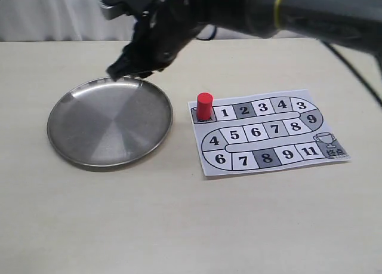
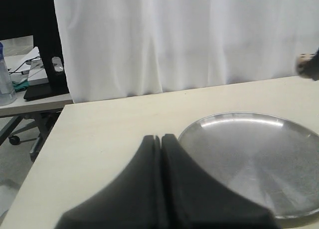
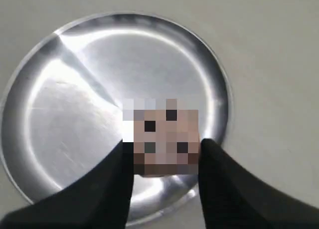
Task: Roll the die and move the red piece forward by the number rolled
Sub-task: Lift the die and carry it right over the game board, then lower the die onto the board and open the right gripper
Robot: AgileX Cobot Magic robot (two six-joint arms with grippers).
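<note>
Die (image 3: pixel 162 136) pinched in the right gripper (image 3: pixel 163 156) just above the steel plate (image 1: pixel 107 128), so the roll looks the step in hand and next calls for a clean release over the plate, red piece (image 1: pixel 205 105) standing beside the plate, left gripper (image 2: pixel 161 139) pressed together nearby.

Jaws together, near steel plate (image 2: pixel 249 159)

Exterior: high, angled down at table (image 1: pixel 179 226). Left wrist: low beside plate (image 1: pixel 107 128). Right wrist: close above. All 3 share plate.
</note>
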